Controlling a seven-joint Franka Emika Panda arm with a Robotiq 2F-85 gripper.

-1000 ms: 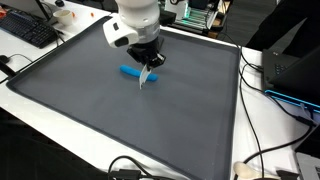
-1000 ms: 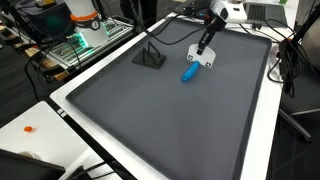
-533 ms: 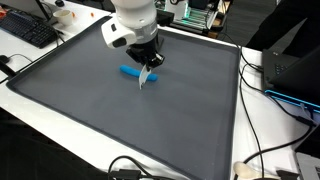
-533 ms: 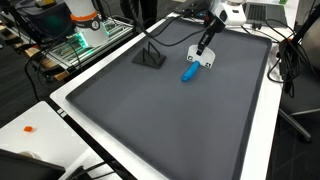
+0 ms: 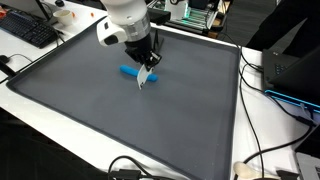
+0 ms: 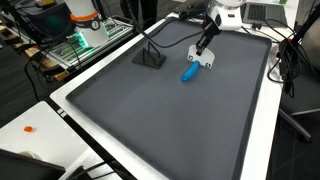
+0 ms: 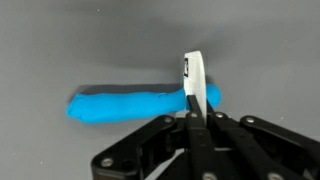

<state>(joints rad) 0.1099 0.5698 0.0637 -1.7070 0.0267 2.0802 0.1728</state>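
The gripper (image 7: 193, 112) has its jaws pressed together, clamped on a broad white plate (image 7: 194, 78) that sticks out past the fingertips and carries a small dark mark near its end. In the wrist view the plate crosses the right end of a blue stick (image 7: 125, 104); whether the two touch cannot be told. The blue stick lies flat on a grey mat (image 5: 100, 110), in the far part of it, with the gripper hanging just above it in both exterior views. The mat covers most of a white bench (image 5: 60, 118). A black stand (image 6: 150, 57) sits on the mat to the left of the blue stick in an exterior view, well apart from it
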